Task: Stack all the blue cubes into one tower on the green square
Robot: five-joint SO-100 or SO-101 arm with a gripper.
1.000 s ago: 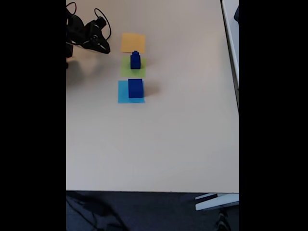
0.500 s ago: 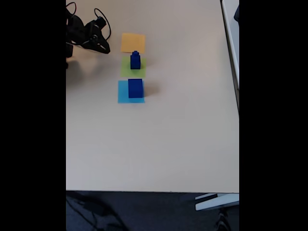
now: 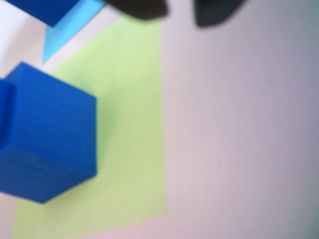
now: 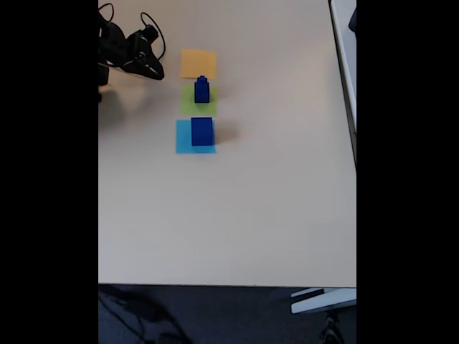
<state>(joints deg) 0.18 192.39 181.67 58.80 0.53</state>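
On green square [image 4: 198, 102], small cubes [image 4: 201, 89].

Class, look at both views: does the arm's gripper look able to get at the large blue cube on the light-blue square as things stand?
Probably yes. The large blue cube stands alone on the light-blue square with bare table around it. The gripper sits off to the left in the fixed view, and the small stack on the green square stands beside the route.

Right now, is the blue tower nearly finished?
Partly. On the green square three small cubes already stand stacked. The big cube sits apart on the light-blue square, so it is not in the tower yet. Nothing is in hand: the gripper hangs empty off to the side near the orange square. Left to do: join the big cube with the others into one tower.
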